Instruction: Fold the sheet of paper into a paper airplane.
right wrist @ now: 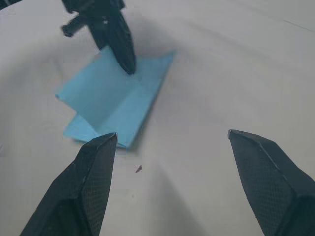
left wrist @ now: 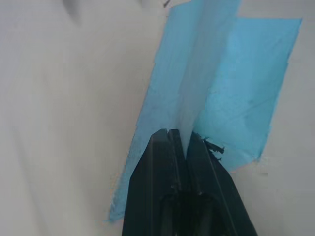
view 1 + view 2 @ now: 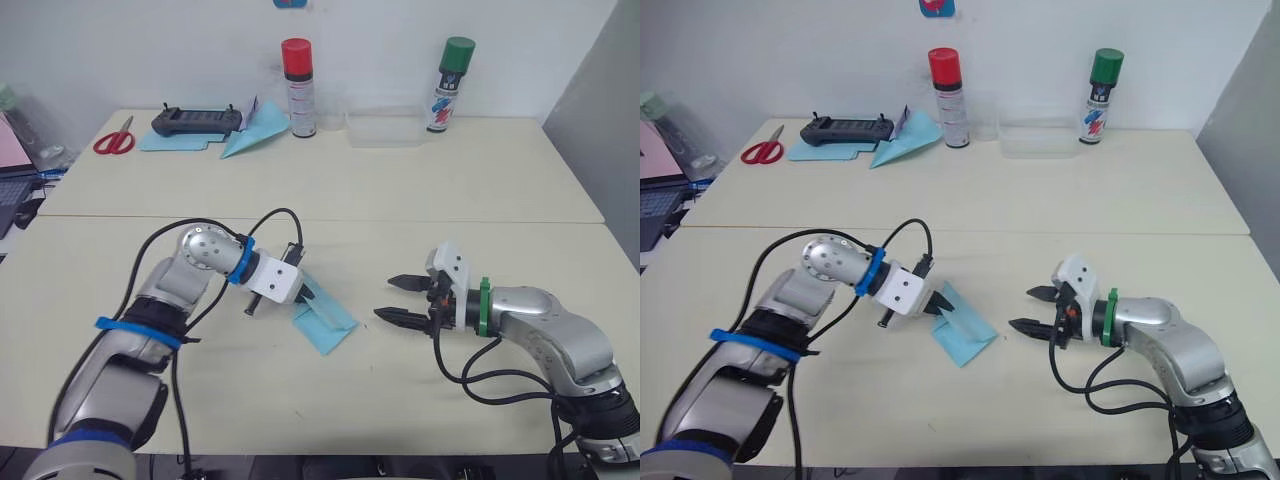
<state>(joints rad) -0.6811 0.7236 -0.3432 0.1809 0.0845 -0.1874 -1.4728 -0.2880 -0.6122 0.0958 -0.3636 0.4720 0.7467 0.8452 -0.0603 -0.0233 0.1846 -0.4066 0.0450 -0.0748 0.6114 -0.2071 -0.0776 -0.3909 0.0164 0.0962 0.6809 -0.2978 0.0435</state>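
Note:
The sheet of paper (image 3: 328, 323), light blue, lies on the table folded small, with flat flaps on either side of a raised centre ridge, much like a paper airplane. My left gripper (image 3: 305, 297) is shut on that ridge at the paper's far-left end; the left wrist view shows the fingers (image 2: 162, 167) pinching the upright fold (image 2: 197, 83). My right gripper (image 3: 388, 299) is open, a short way to the right of the paper and not touching it. From the right wrist, the paper (image 1: 118, 105) lies beyond the spread fingertips (image 1: 106, 147).
At the table's back are red scissors (image 3: 114, 140), a black controller (image 3: 197, 122) on flat blue sheets (image 3: 175, 141), a teal paper dart (image 3: 255, 132), a red-capped spray can (image 3: 300, 88), a clear tray (image 3: 385, 130) and a green-capped can (image 3: 450, 85).

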